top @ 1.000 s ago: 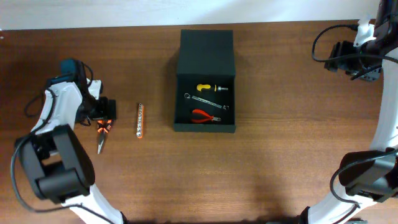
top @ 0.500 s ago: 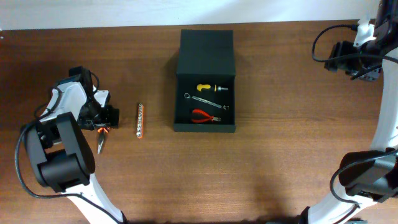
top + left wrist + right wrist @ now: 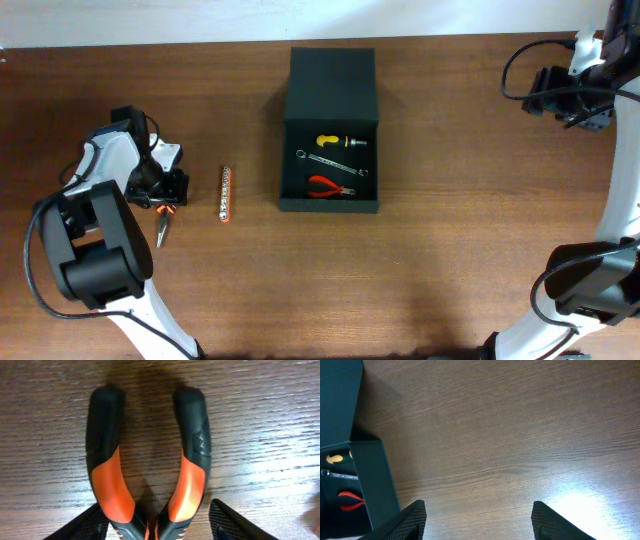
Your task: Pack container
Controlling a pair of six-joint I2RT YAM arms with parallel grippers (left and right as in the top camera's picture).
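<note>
The container [image 3: 329,206] sits open in the middle of the desk [image 3: 450,250], holding a screwdriver [image 3: 340,141], a wrench [image 3: 330,163] and red pliers [image 3: 328,186]. Well to its left, the left claw [image 3: 159,522] stands apart astride orange-and-black pliers [image 3: 190,460], whose embossed handle mark [image 3: 202,440] is unreadable. The right claw [image 3: 477,520] gapes above the desk, holding nothing.

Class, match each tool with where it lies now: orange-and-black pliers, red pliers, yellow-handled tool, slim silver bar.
Tools:
1 orange-and-black pliers
2 red pliers
3 yellow-handled tool
4 slim silver bar

Places:
A in the container, nearest its lid
B on the table, apart from gripper and container
C straddled by the left gripper
D in the container, nearest its front wall

Pairs: 1-C, 2-D, 3-A, 4-B
</note>
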